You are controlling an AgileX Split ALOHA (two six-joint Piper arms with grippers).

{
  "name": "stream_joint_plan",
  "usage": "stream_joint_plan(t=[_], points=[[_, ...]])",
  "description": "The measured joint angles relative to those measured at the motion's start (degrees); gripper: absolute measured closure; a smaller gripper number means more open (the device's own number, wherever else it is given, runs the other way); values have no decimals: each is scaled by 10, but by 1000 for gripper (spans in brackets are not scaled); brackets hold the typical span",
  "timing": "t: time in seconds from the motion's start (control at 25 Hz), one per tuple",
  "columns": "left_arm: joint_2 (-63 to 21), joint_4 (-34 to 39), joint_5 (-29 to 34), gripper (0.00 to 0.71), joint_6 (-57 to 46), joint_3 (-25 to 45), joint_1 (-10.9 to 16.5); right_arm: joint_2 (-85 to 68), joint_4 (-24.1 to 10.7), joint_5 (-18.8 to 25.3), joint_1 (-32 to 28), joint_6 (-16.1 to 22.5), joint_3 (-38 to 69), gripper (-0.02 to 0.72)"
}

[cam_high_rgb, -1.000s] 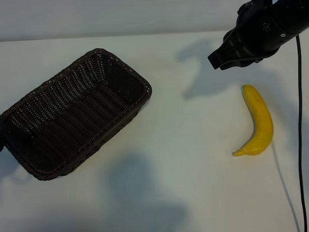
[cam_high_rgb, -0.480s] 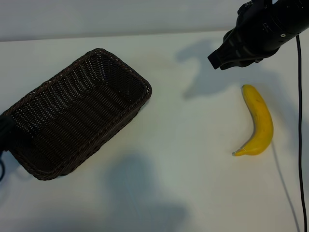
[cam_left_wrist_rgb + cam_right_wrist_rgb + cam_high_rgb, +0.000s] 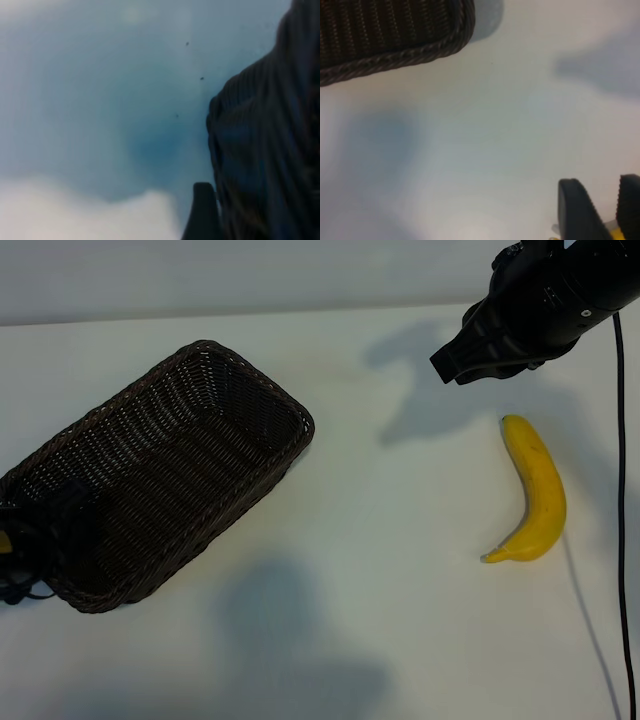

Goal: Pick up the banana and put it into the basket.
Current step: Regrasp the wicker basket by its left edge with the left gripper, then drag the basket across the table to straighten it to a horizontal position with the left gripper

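Note:
The yellow banana (image 3: 540, 490) lies curved on the white table at the right, with nothing touching it. The dark brown wicker basket (image 3: 160, 475) sits slanted at the left with nothing in it, and its corner (image 3: 395, 35) also shows in the right wrist view. My right gripper (image 3: 455, 365) hangs above the table just behind the banana. Its jaws (image 3: 602, 189) stand a little apart with nothing held, and a sliver of the banana (image 3: 615, 234) shows between them. My left gripper (image 3: 35, 540) sits at the picture's left edge, over the basket's lower left end.
A black cable (image 3: 620, 540) runs down the table's right side past the banana. Bare white table (image 3: 400, 570) lies between the basket and the banana. The wall edge (image 3: 300, 310) runs behind both.
My left gripper has come in from the left edge and moved right, over the basket's end. The right arm, the banana and the basket have not moved.

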Motion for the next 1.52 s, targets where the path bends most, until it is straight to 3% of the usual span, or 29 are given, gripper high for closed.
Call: stream_joint_plan(t=[0.08, 0.44, 0.88, 1.08, 1.4, 1.52], points=[[19, 0, -17, 292, -8, -1, 0, 0, 0, 0, 0, 0, 0, 461], [28, 8, -76, 307, -11, -1, 1, 0, 0, 0, 0, 0, 0, 461], [27, 140, -65, 308, -83, -42, 1, 0, 0, 0, 0, 0, 0, 461], [27, 282, -94, 311, -213, -63, 1, 0, 0, 0, 0, 0, 0, 461], [71, 695, -193, 330, -574, -156, 1, 0, 0, 0, 0, 0, 0, 461], [89, 737, -221, 330, -594, -196, 1, 0, 0, 0, 0, 0, 0, 461]])
